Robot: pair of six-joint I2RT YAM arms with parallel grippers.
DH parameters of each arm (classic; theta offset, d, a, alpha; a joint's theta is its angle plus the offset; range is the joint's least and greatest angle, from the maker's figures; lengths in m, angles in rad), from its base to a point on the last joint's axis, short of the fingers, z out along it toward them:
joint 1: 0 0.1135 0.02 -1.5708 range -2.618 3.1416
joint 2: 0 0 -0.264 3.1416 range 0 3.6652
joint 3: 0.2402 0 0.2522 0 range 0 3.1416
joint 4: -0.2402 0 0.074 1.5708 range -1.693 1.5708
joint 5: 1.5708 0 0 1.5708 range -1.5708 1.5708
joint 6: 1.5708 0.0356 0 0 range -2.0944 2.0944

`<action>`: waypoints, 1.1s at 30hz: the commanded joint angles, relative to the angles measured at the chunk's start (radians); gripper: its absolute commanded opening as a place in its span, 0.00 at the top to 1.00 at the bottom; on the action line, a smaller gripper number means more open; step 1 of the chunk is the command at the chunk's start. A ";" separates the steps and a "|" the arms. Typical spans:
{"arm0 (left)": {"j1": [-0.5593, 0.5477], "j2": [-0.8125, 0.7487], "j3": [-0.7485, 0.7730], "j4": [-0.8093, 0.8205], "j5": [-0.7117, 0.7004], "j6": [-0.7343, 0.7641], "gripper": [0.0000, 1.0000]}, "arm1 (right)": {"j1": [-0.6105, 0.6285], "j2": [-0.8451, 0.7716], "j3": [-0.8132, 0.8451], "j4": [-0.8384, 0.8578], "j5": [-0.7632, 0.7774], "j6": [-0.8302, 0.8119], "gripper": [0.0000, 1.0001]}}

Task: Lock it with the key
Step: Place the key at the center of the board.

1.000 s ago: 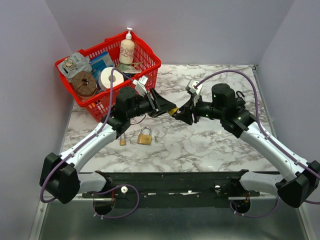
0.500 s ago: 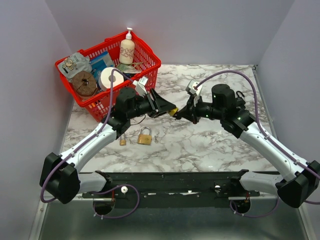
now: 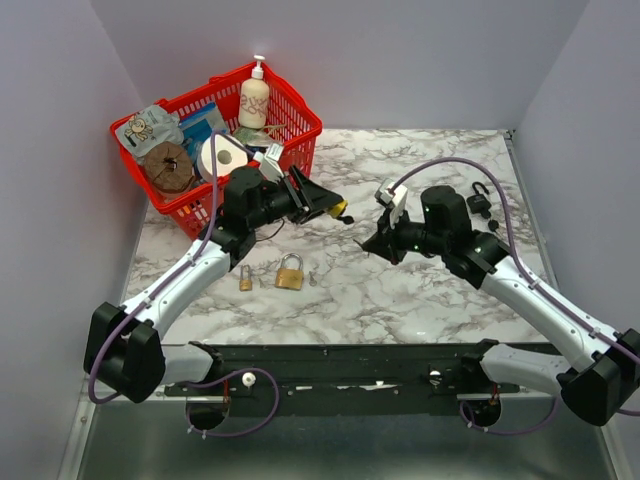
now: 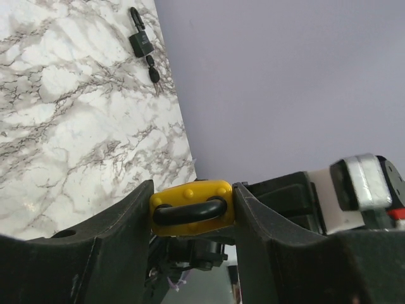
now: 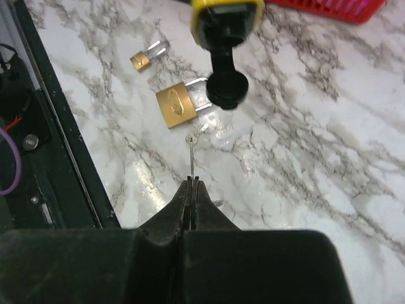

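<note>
**Key out of the lock, the turn unconfirmed:** The left end effector is gripping a yellow-and-black padlock across its body. Its fingers are partly spread, pressing on both flanks and holding the lock in the air above the white marbled surface.

A black keyway cover is hanging open at the lock's bottom end. The black shackle is lying low against the yellow top and appears to be seated.

The right end effector is hovering apart from the lock, a little beyond the keyway cover, with its fingers pinched fully together. They appear to be carrying a thin silver key. The key is sticking out straight ahead of the tips, and a brass padlock is on the surface.

Judging from this, insertion is done and the shackle looks pushed home. Whether the key was turned to the locked position cannot be told. What seems to be left is putting the key down.

The padlock's long axis is running outward along the left end effector's fingers. The shackle is facing back toward that wrist, and the key end is pointing away toward the right end effector, tipped slightly downward.
</note>
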 commanded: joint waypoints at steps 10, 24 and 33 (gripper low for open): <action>-0.002 -0.138 -0.028 -0.235 -0.014 0.454 1.00 | -0.009 0.179 -0.197 0.002 0.079 0.314 0.99; -0.008 -0.158 -0.058 -0.363 0.048 0.587 1.00 | -0.095 0.406 -0.205 0.177 0.081 0.330 0.99; -0.007 -0.124 -0.032 -0.403 0.098 0.619 1.00 | -0.112 0.438 -0.174 0.189 0.039 0.285 0.84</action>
